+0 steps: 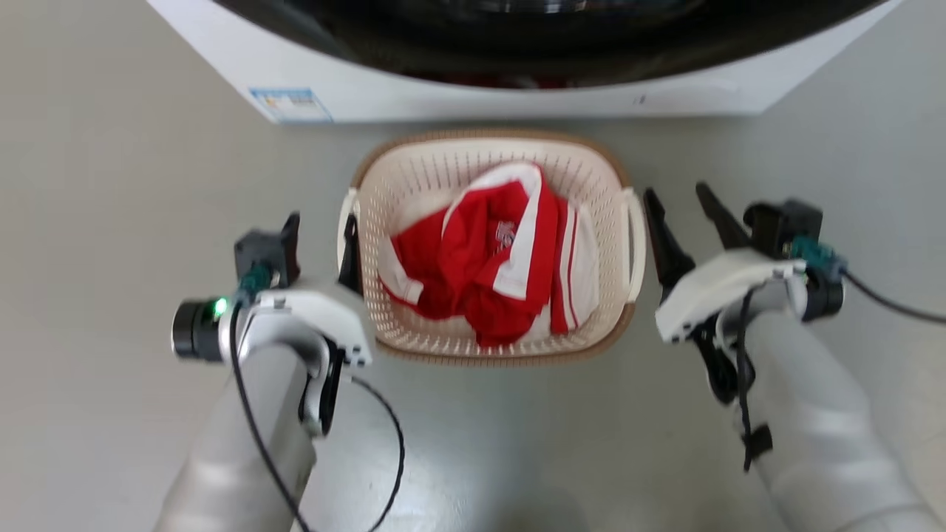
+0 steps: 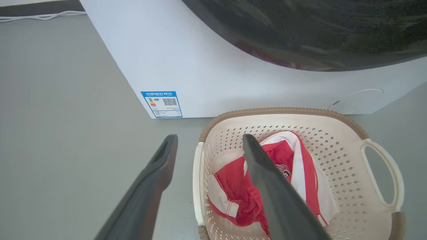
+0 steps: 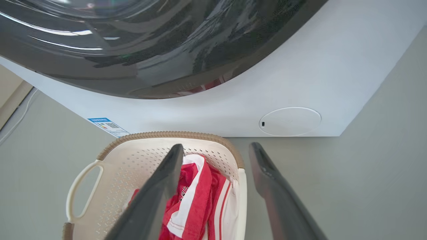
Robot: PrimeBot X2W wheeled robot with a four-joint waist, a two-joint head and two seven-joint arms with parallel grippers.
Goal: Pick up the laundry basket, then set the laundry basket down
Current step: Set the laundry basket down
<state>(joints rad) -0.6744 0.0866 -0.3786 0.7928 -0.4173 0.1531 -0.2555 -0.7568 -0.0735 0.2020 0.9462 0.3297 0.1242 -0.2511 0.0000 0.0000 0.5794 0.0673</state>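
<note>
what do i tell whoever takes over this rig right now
Left gripper: open, holding nothing, fingers near the left handle.
Right gripper: open, holding nothing, just outside the right handle.
Laundry basket: on the floor in front of the washer, with a red and white garment inside.
Done: one gripper at each side, no grip yet.
Left: close on the handles, lift, then set the basket down.

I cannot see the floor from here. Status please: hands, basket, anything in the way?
Left hand open, right hand open, one each side. Laundry basket on floor, not gripped. Washer close behind.
</note>
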